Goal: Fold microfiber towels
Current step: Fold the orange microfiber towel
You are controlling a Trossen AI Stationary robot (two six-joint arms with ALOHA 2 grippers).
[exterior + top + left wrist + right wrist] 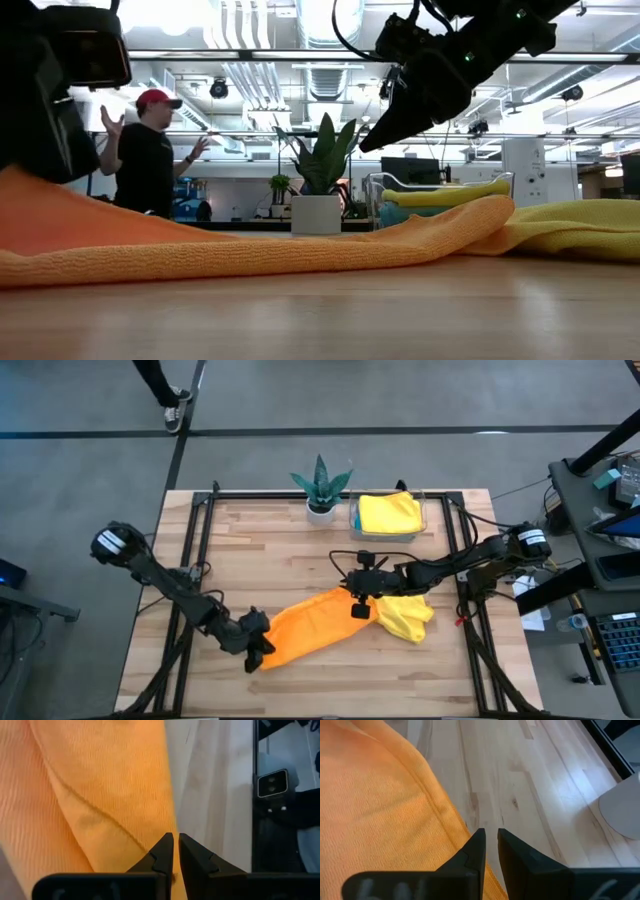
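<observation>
An orange towel [315,622] lies stretched in a long band across the table's middle, resting on the wood [250,250]. My left gripper [257,648] is shut on its left, near end. My right gripper [360,607] hovers above the towel's right end with its fingers shut [491,837]. In the low view its tip [368,146] stands clear above the cloth. A crumpled yellow towel [407,616] lies on the table against the orange one's right end. Another yellow towel [388,513] lies in a clear tray. My left gripper pinches the orange towel's edge [172,827] between its two fingers, at the band's left, near end. The fingers come from the table's left, slanting down. That end rises a little toward the gripper [25,185]; the rest lies slack on the table.
A spiky potted plant [321,485] stands at the far edge, with the clear tray [424,520] to its right. Bare wood shows at the near side [330,685] and the far left [250,540]. A person [148,150] stands in the room beyond the table.
</observation>
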